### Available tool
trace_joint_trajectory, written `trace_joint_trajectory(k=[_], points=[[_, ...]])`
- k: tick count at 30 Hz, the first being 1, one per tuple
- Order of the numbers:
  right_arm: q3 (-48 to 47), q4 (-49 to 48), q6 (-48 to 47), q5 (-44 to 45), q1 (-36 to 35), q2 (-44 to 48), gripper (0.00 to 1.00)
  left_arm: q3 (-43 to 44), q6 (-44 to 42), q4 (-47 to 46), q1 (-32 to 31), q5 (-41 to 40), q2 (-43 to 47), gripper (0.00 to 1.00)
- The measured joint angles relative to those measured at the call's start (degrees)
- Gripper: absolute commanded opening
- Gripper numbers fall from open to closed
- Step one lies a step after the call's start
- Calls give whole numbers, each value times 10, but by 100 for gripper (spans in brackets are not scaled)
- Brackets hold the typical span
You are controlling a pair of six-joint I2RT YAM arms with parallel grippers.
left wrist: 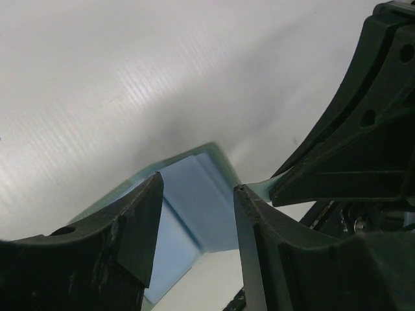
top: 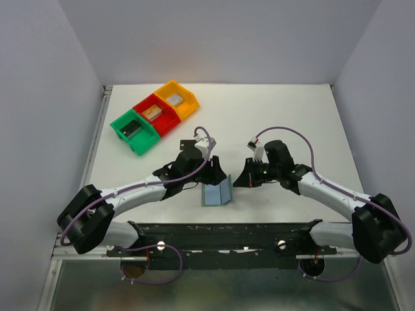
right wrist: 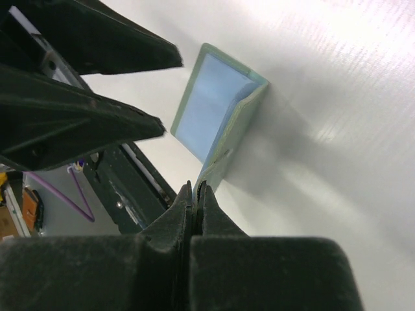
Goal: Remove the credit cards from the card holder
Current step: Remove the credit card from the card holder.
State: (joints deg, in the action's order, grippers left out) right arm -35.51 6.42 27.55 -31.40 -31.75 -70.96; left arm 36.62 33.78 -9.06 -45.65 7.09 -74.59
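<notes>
The card holder (top: 216,194) lies open on the white table between my two arms, pale blue-grey inside and grey-green outside. Its right panel is raised, so it stands in a V. My right gripper (top: 238,182) is shut on the edge of that raised panel; in the right wrist view the jaws (right wrist: 194,191) pinch the holder's (right wrist: 214,110) near corner. My left gripper (top: 217,173) is open just above the holder's far end; in the left wrist view its fingers (left wrist: 197,184) stand apart over the blue inside (left wrist: 188,217). A black card lies on the table behind my left gripper.
Three joined plastic bins stand at the back left, each with a block: green (top: 134,131), red (top: 155,115), yellow (top: 176,100). The black base rail (top: 220,236) runs along the table's near edge. White walls close in the sides and back.
</notes>
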Motion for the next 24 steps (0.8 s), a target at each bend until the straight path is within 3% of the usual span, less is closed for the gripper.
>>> trace_joint_trajectory(k=[9, 24], points=[[-15, 0, 0, -18, 0, 20, 0, 39, -15, -2, -17, 41, -56, 58], [-17, 1, 0, -19, 0, 0, 0, 17, -17, 2, -17, 33, -48, 58]])
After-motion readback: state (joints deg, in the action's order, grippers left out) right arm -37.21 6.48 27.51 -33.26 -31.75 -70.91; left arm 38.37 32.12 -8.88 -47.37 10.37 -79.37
